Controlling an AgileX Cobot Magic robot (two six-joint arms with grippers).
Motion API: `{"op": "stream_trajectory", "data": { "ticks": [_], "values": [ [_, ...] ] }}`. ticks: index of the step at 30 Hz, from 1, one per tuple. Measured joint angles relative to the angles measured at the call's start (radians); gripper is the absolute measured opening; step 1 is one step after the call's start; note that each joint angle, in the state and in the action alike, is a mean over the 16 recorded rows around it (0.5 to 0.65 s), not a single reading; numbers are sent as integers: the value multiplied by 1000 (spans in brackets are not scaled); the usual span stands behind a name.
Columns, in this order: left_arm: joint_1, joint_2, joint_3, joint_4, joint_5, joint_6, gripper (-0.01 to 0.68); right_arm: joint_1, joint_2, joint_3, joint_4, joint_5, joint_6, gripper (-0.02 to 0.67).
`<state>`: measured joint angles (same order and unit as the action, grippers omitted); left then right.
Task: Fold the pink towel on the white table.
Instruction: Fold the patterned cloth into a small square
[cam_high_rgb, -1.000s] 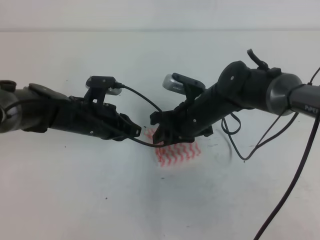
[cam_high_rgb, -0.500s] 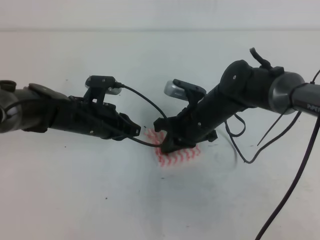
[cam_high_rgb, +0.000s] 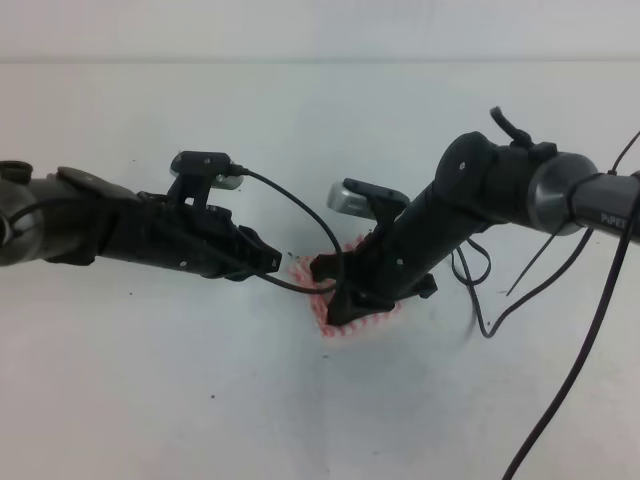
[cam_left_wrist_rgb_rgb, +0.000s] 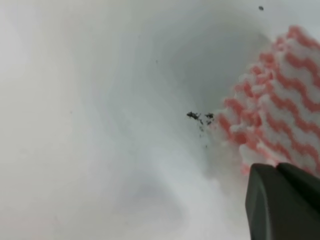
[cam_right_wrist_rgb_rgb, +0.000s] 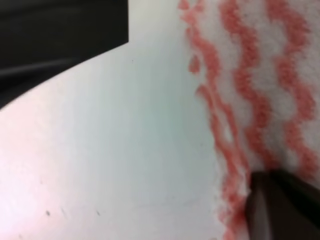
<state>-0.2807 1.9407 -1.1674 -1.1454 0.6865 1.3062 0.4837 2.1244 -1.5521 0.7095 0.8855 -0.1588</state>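
Observation:
The pink towel (cam_high_rgb: 350, 324) lies small and bunched on the white table (cam_high_rgb: 200, 400), mostly covered by my right gripper (cam_high_rgb: 333, 292), which is down on its left part. In the right wrist view a dark fingertip (cam_right_wrist_rgb_rgb: 280, 207) rests at the edge of the towel (cam_right_wrist_rgb_rgb: 260, 85). My left gripper (cam_high_rgb: 266, 262) hovers just left of the towel, apart from it. The left wrist view shows the towel (cam_left_wrist_rgb_rgb: 280, 115) at the right, above a dark fingertip (cam_left_wrist_rgb_rgb: 282, 202). Neither pair of jaws shows plainly.
Black cables (cam_high_rgb: 300, 215) loop between the two arms and hang off the right arm (cam_high_rgb: 500, 190). Tiny dark specks (cam_left_wrist_rgb_rgb: 200, 116) dot the table beside the towel. The table's far edge (cam_high_rgb: 320, 62) runs along the top.
My right gripper has dropped lower and slid over the towel, hiding more of it. The left arm has not moved.

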Motion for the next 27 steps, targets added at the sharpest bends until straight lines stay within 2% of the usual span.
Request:
{"op": "stream_trajectory", "data": {
  "ticks": [12, 27],
  "values": [
    [0, 1, 0, -14, 2, 1, -6, -38, 9, -37, -33, -1, 18, -18],
    [0, 0, 0, -117, 30, 46, -5, -86, 8, -50, -103, 52, 50, -18]
  ]
}}
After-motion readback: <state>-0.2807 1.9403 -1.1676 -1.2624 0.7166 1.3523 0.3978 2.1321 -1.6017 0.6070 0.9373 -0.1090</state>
